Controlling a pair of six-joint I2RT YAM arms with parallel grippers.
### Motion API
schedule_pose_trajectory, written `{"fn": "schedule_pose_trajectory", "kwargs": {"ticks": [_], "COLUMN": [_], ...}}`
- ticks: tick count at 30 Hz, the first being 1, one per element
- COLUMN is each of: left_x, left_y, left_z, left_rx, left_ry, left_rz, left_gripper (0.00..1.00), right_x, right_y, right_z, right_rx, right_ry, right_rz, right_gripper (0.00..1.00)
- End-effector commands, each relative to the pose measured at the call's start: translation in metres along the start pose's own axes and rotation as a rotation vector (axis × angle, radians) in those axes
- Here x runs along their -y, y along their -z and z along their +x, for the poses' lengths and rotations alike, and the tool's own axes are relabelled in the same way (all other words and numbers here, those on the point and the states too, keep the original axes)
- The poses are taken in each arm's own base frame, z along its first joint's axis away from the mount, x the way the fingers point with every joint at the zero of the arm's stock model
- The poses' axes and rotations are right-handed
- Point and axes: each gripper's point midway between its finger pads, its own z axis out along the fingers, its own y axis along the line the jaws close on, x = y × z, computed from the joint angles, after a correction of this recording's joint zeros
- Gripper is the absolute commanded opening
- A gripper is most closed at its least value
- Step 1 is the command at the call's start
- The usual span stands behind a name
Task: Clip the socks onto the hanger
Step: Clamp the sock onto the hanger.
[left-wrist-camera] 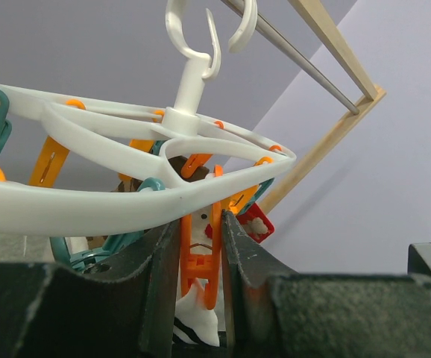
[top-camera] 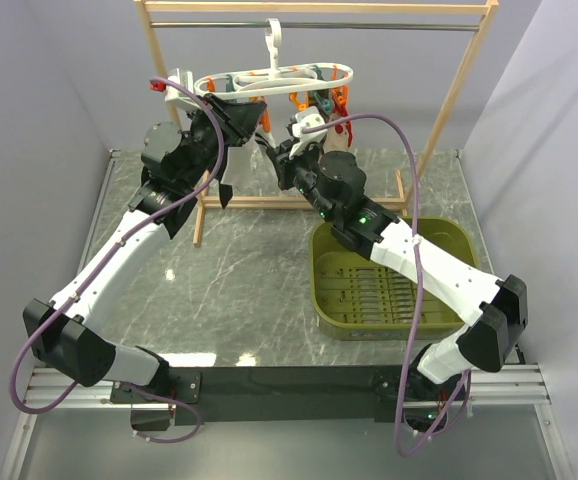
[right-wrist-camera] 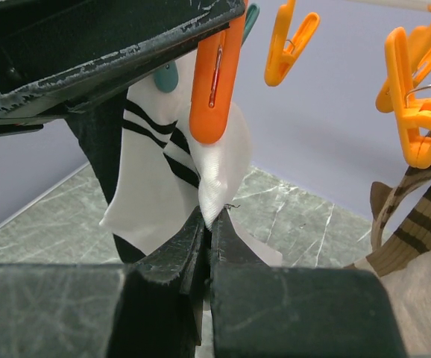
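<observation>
Mid-clip. Left gripper [left-wrist-camera: 200,250] jaws narrow, squeezing an orange clip [right-wrist-camera: 214,82] on the hanger [left-wrist-camera: 126,198]. Right gripper [right-wrist-camera: 209,233] pinches the white sock [right-wrist-camera: 163,175] edge, just under that clip (bite unconfirmed). Second sock: can't tell. Remaining: release, verify.

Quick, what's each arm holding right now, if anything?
Left end effector: closed on an orange clip of the hanger.
Right end effector: closed on the edge of the white sock under that clip.
</observation>
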Motion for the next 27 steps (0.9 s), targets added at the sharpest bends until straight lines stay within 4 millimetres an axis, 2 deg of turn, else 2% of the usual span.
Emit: {"fn": "schedule_pose_trajectory", "kwargs": {"ticks": [1, 8, 16, 19, 20, 21, 23, 27], "left_x": [0.0319, 0.0315, 0.0302, 0.0314, 0.0314, 0.0328, 0.0314, 0.0329], "left_y": [0.0066, 0.0086, 0.0107, 0.0126, 0.0133, 0.0144, 0.0151, 0.0155], "left_z": [-0.0230, -0.0226, -0.0237, -0.0252, -0.0263, -0.0283, -0.0294, -0.0298], "left_rx": [0.052, 0.054, 0.060, 0.064, 0.069, 0.076, 0.078, 0.074], "left_ry": [-0.005, -0.005, -0.013, -0.018, -0.016, -0.017, -0.018, -0.019], "left_rz": [0.095, 0.094, 0.087, 0.089, 0.088, 0.091, 0.083, 0.084], "left_gripper": [0.16, 0.16, 0.18, 0.26, 0.31, 0.41, 0.49, 0.56], "right_x": [-0.0008, 0.0050, 0.0021, 0.0017, 0.0025, 0.0017, 0.0018, 0.0012], "right_y": [-0.0005, -0.0028, -0.0054, -0.0053, -0.0050, -0.0050, -0.0042, -0.0042], "right_z": [-0.0362, -0.0365, -0.0407, -0.0392, -0.0399, -0.0377, -0.0400, -0.0381], "right_rx": [0.089, 0.082, 0.079, 0.073, 0.075, 0.070, 0.076, 0.072], "right_ry": [-0.025, -0.034, -0.045, -0.047, -0.048, -0.049, -0.050, -0.051], "right_rz": [0.006, 0.040, 0.032, 0.031, 0.032, 0.031, 0.030, 0.027], "right_gripper": [0.00, 0.00, 0.00, 0.00, 0.00, 0.00, 0.00, 0.00]}}
